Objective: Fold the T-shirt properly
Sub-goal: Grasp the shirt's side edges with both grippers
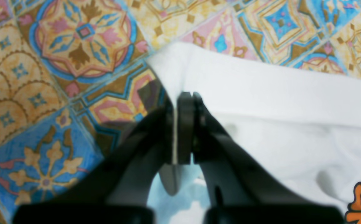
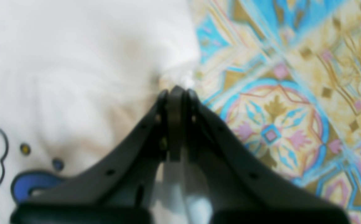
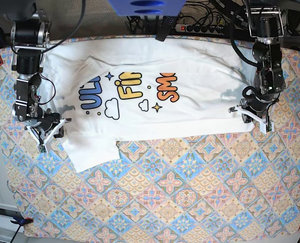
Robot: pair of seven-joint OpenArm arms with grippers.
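Here, T-shirt (image 3: 155, 109) on patterned tablecloth (image 3: 190, 202), both jaws pinching its edges, power strip (image 3: 203, 29) behind

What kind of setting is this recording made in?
Probably a lab workbench: a table under a patterned tile-print cloth, clamps at its edges, and a power strip with cables behind the T-shirt.

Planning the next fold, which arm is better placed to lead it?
Neither clearly. The left gripper and the right gripper are each shut on an opposite end of the T-shirt, so both should probably move together. The loose sleeve lies nearer the right.
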